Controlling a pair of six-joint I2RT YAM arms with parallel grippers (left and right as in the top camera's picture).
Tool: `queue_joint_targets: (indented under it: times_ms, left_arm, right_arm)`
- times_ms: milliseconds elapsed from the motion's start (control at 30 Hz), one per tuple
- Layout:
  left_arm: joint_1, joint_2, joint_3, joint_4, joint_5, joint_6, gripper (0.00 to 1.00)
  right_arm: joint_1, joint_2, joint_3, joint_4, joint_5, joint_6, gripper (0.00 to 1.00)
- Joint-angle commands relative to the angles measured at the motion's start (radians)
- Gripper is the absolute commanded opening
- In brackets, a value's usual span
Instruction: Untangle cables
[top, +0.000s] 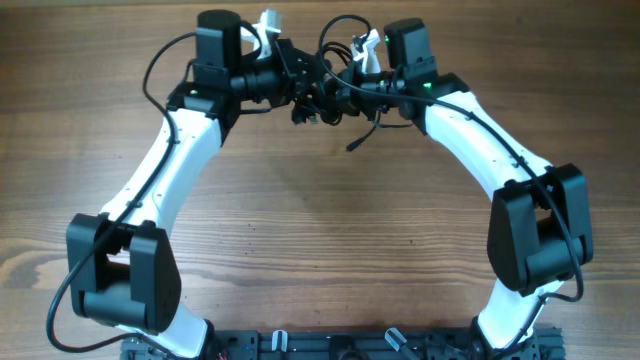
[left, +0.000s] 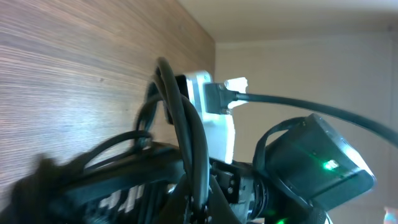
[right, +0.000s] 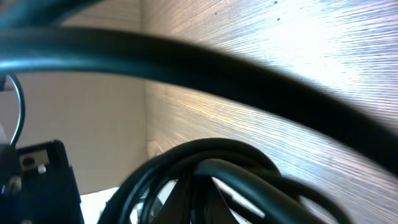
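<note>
Fingers of both arms are closed tight and meet at the upper centre of the overhead frame. The left fingers (top: 299, 87) and right fingers (top: 346, 97) each seem to pinch the cables (top: 318, 108). The cords between them look bunched, one plug end dangling toward the surface (top: 300, 220). Untangling seems barely begun.

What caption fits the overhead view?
Left claw and right claw grip the tangled cables over the table.
</note>
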Motion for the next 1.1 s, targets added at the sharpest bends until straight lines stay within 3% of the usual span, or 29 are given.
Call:
queue_joint_targets:
  times_ms: [0,200,400,467,533,633,700,800,867,1067]
  left_arm:
    - [0.056,-0.011,0.008,-0.093,-0.066,0.058,0.04]
    - [0.084,-0.003,0.007,-0.385,-0.452,0.060,0.04]
    - [0.082,-0.003,0.005,-0.414,-0.448,0.081,0.04]
    - [0.083,-0.003,0.005,-0.409,-0.420,0.064,0.04]
    - [0.083,-0.003,0.005,-0.409,-0.405,-0.003,0.04]
    - [0.083,-0.003,0.005,-0.409,-0.394,-0.243,0.04]
    - [0.083,-0.003,0.005,-0.409,-0.372,-0.460,0.04]
    - [0.083,-0.003,0.005,-0.409,-0.279,-0.779,0.04]
    - [0.083,-0.003,0.005,-0.409,-0.248,-0.843,0.04]
    - [0.083,-0.003,0.005,-0.410,-0.269,-0.844,0.04]
  right_arm:
    - [-0.059,-0.002,0.010,0.001,-0.064,-0.088,0.04]
    - [-0.132,-0.109,0.010,0.079,-0.344,-0.147,0.04]
    - [-0.134,-0.154,0.010,0.068,-0.355,-0.141,0.04]
    - [-0.133,-0.154,0.010,-0.001,-0.297,-0.163,0.09]
    - [-0.133,-0.154,0.010,-0.071,-0.246,-0.202,0.16]
    - [-0.119,-0.154,0.010,-0.196,-0.142,-0.299,0.34]
    - [-0.095,-0.154,0.010,-0.272,-0.075,-0.357,0.50]
    - [-0.056,-0.154,0.010,-0.317,-0.007,-0.437,0.66]
    - [-0.032,-0.154,0.010,-0.318,-0.008,-0.482,0.69]
    - [0.043,-0.154,0.010,-0.313,0.019,-0.489,0.68]
